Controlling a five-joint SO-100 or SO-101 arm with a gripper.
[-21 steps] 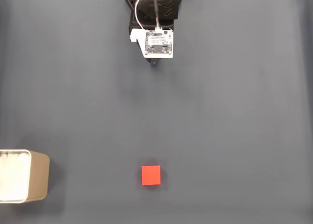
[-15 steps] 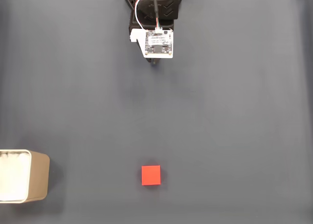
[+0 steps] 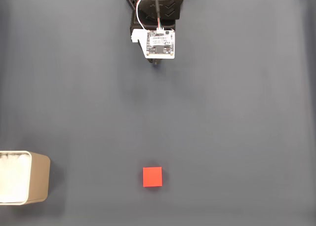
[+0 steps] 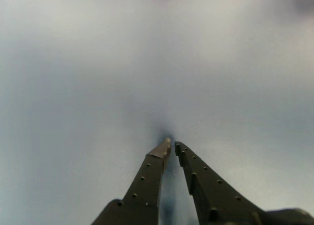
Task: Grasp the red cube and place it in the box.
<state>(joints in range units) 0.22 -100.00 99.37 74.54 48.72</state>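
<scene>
The gripper (image 4: 171, 145) is seen with jaws closed together, gripping nothing — tips low over the grey mat (image 3: 237, 117). The red cube (image 3: 152, 176) sits well apart, the box (image 3: 40, 179) at the fixed view's lower-left edge.

Dark grey table (image 3: 237, 117) bearing red cube (image 3: 152, 177) and box (image 3: 24, 177).

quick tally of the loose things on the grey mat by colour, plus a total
red: 1, the cube
beige with a white inside: 1, the box at the left edge of the fixed view
total: 2
The tool holds neither; its tips sit nearly together with nothing between them in the wrist view.
</scene>
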